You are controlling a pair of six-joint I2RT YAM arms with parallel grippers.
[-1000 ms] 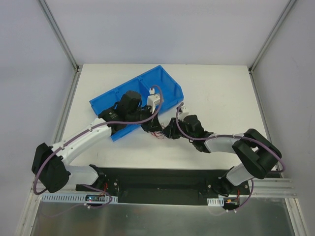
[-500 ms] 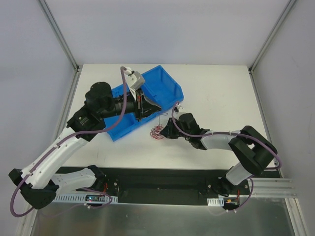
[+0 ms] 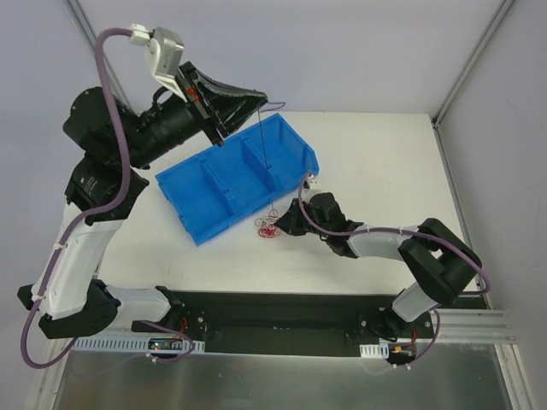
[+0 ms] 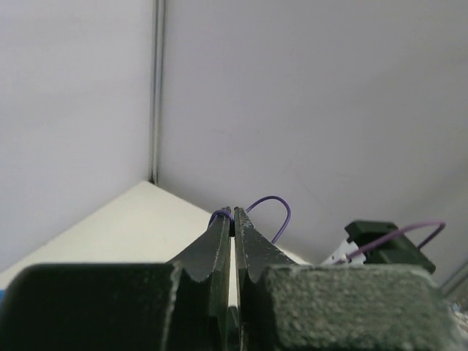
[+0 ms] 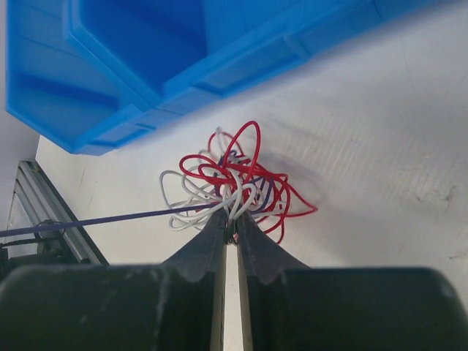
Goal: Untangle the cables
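Observation:
The cables are a tiny tangle (image 3: 269, 228) of red, white and dark purple wires on the table just in front of the blue bin. In the right wrist view the tangle (image 5: 234, 179) lies at my fingertips. My right gripper (image 3: 287, 224) (image 5: 231, 221) is shut on white and red loops and rests low on the table. My left gripper (image 3: 261, 100) (image 4: 233, 213) is raised high over the bin and shut on the end of the dark purple wire (image 4: 282, 210). That wire (image 3: 265, 158) runs taut down to the tangle and shows as a straight line (image 5: 88, 219).
A blue bin with compartments (image 3: 205, 184) (image 5: 110, 66) sits tilted at mid-table, close behind the tangle. White table (image 3: 385, 162) lies to the right. Grey walls enclose the back and sides. A black base rail (image 3: 273, 312) runs along the near edge.
My left arm has swung further up from above the table, drawing the dark purple wire out taut. My right gripper has stayed at the tangle.

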